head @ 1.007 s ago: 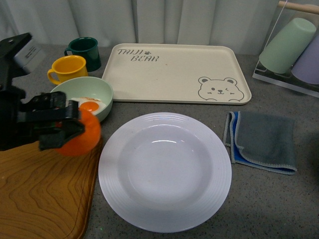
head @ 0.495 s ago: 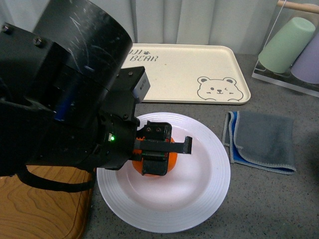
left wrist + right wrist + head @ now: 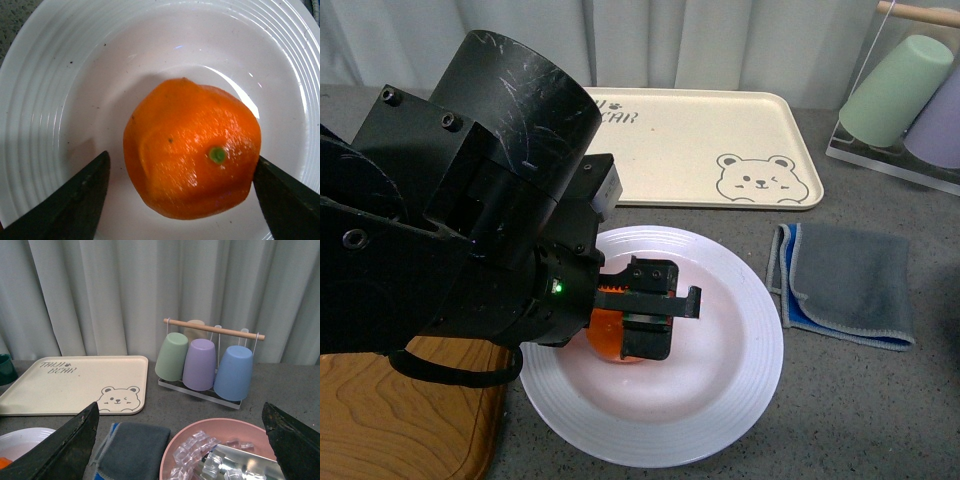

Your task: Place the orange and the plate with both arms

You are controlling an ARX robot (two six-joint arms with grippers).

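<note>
Mid-table in the front view, we see the plate [image 3: 740, 395] with the orange [image 3: 192, 150] sitting in its well, near the middle, green stem dot facing up. We put the left gripper [image 3: 181, 162] right over the fruit, jaws spread to either side of it, low in the plate. Left wrist view: one finger [image 3: 75, 200] stands clear of the peel, white plate showing between them; the other finger sits right at the peel, touching or just off, we cannot tell. So we call it spread, not pinching. The left arm [image 3: 470, 220] fills the left half of the front view, covers the plate's left rim and most of the orange, and hangs over the wooden board [image 3: 400, 425] at the near left corner of the table [image 3: 860, 420].

Behind the plate we note the cream tray [image 3: 720, 140] with a bear drawing, lying flat, a strip of table between the two. Right of the plate lies a folded grey cloth [image 3: 845, 285] with a blue edge, just beside the rim; contact we cannot tell. Far right stands a rack [image 3: 215, 330] with a wooden bar, and cups [image 3: 200, 364] in green, purple and blue leaning upside down on it.

Right wrist view: the right gripper [image 3: 180, 407] is spread wide, off to the plate's right. Near it sits a pink bowl [image 3: 225, 426] of ice [image 3: 197, 445], beside the cloth.
</note>
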